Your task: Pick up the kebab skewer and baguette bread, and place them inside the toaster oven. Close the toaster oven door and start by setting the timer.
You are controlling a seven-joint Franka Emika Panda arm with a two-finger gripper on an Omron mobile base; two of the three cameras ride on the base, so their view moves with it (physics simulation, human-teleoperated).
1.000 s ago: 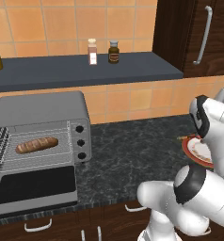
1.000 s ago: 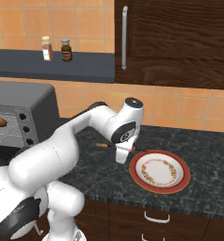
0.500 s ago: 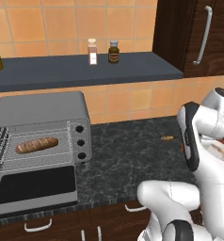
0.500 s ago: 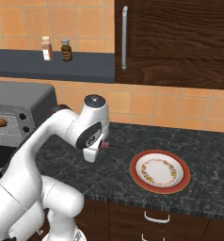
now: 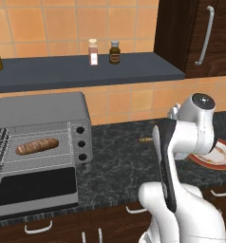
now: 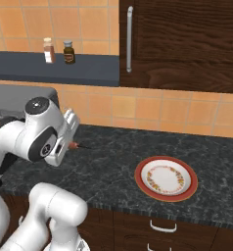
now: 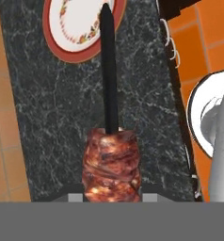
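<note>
Two dark finger tips of the end effector (image 7: 112, 196) stand close on both sides of the kebab skewer (image 7: 111, 162), so the end effector is narrowly closed on it and holds it. In the hand view the meat is a lumpy, glossy reddish-brown chunk, and a thin black stick rises straight from it. The far end of the stick lies in line with a round plate (image 7: 62, 29), white in the middle with a red rim and small flower pattern. Under the skewer is the counter (image 7: 52, 108), a dark stone surface with fine white veins.

From the right base view, a small piece of the skewer shows just beside the white arm, above the counter, well apart from the plate. From the left base view one tip of the skewer also shows past the arm.

On the left end of the counter stands the toaster oven (image 5: 43, 107), a boxy grey metal body with three dark round knobs on its right panel. The toaster oven door (image 5: 36, 187) is folded down flat, a dark glass panel in a grey frame. Inside, the baguette bread (image 5: 37, 146) lies on the wire rack, long and golden-brown.
</note>
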